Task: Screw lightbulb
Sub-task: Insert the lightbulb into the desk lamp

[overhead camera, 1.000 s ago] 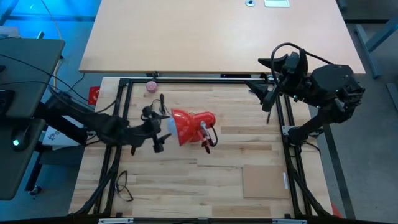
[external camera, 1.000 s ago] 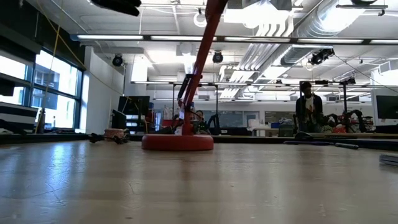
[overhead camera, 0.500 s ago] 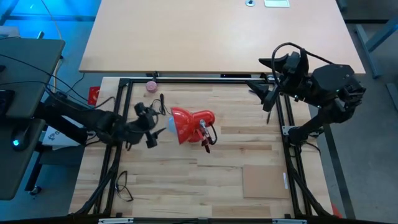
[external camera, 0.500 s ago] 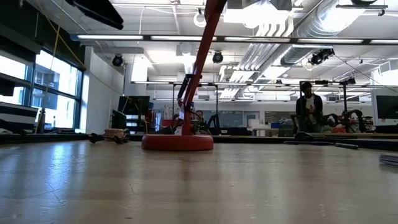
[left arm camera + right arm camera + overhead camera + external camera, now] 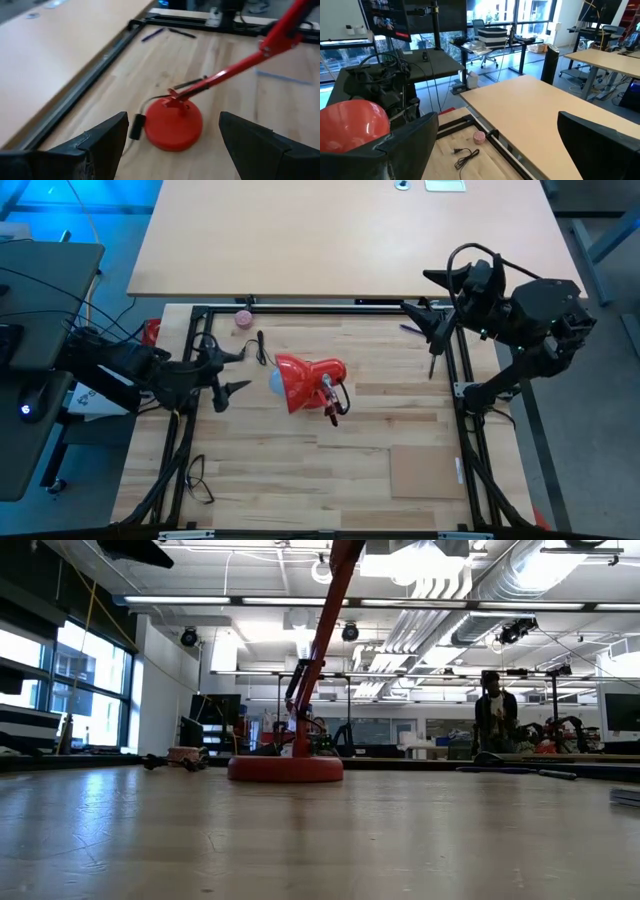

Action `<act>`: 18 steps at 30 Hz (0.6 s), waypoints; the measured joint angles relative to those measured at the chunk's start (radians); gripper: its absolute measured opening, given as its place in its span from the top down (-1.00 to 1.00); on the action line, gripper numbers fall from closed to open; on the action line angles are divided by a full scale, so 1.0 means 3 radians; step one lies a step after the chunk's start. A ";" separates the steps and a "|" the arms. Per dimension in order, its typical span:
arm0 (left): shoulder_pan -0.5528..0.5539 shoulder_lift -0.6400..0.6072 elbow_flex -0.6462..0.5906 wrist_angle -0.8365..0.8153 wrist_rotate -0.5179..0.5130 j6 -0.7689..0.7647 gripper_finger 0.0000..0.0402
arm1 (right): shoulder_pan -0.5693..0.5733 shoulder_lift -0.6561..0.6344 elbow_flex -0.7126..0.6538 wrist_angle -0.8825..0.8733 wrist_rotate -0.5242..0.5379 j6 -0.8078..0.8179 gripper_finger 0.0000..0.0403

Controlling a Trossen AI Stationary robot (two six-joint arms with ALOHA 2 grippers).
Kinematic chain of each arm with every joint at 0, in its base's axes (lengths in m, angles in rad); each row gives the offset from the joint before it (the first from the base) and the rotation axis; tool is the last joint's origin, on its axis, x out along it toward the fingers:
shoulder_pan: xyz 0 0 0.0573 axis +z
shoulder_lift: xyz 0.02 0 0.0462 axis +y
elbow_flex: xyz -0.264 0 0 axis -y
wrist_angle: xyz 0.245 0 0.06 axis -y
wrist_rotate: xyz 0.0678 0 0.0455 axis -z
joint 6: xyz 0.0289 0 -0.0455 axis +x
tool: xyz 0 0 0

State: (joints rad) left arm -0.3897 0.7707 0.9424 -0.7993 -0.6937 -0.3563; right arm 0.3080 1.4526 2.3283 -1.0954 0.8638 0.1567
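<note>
One lightbulb (image 5: 274,379) sits seated in the red lamp's shade (image 5: 293,383), centre of the high view. Left gripper (image 5: 228,371) hangs just left of it, fingers spread wide and empty; right gripper (image 5: 437,340) waits upper right, wide too. Best check seating gently, square-on.

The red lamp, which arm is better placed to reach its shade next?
Probably the left. Its open, empty hand sits just beside the red lamp shade's mouth, where the lightbulb shows. The right hand is open too, but waits far off at the table's right edge.
</note>
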 joint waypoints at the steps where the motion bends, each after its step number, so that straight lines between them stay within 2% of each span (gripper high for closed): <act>1: 0.0000 -0.0009 0.0000 -0.0006 0.0036 0.0012 -0.52 | 0.0000 -0.0002 0.0000 0.0000 0.0000 -0.0001 -0.98; 3: 0.0000 -0.0010 0.0000 -0.0005 0.0080 0.0072 -0.52 | 0.0000 -0.0002 0.0000 0.0000 0.0000 0.0003 -0.98; 7: 0.0000 0.0005 0.0000 -0.0016 0.0388 0.0086 -0.52 | 0.0001 -0.0003 0.0000 0.0000 0.0000 0.0001 -0.98; 11: 0.0020 0.0131 -0.0042 0.0020 0.0362 0.0094 -0.52 | 0.0000 -0.0003 0.0000 -0.0005 0.0000 0.0057 -0.98; 15: 0.0039 0.0550 -0.0180 0.0062 0.0479 0.0365 -0.52 | 0.0001 -0.0003 0.0000 -0.0022 -0.0007 0.0139 -0.98; 18: 0.0032 0.0930 -0.0307 0.0340 0.0459 0.0633 -0.52 | 0.0001 -0.0003 0.0000 -0.0022 -0.0029 0.0175 -0.98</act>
State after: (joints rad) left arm -0.3801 1.0496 0.8503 -0.6971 -0.5560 -0.1664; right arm 0.3082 1.4517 2.3283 -1.1019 0.8550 0.2092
